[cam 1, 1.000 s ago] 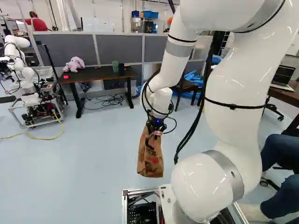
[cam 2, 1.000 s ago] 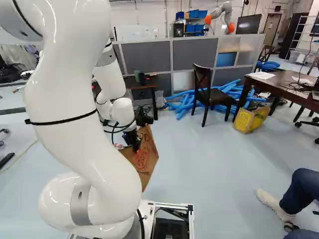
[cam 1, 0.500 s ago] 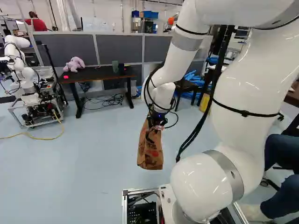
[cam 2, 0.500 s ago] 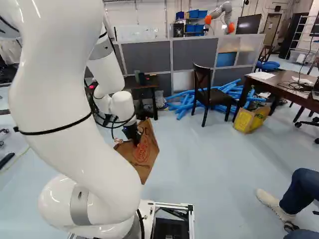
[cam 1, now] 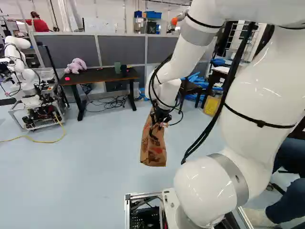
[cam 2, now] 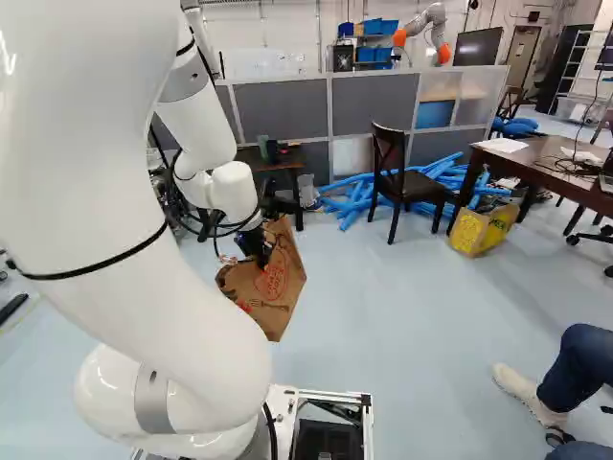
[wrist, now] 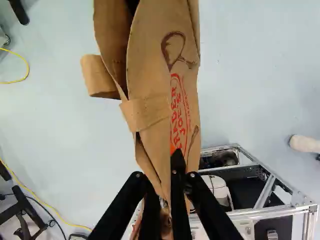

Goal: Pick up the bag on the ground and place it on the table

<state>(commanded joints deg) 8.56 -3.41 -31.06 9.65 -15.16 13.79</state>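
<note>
The gripper [wrist: 165,182] is nearly closed, clamping the upper part of the bag [cam 1: 153,145], presumably to leave its base free for placement. The bag hangs above the floor [cam 1: 86,176], short of the tabletop's [cam 1: 97,77] near edge.

Bright, diffuse indoor light seems to fall from above, leaving hard white glints on the arm [cam 1: 259,95] behind the end effector [cam 1: 156,129]. A mild sheen lies on the pale floor [cam 1: 95,167] around it. Ahead of the end effector, the bag's [wrist: 150,60] opening sinks into dark shadow. Wide-angle stretching swells the arm near the base views' edges.
</note>
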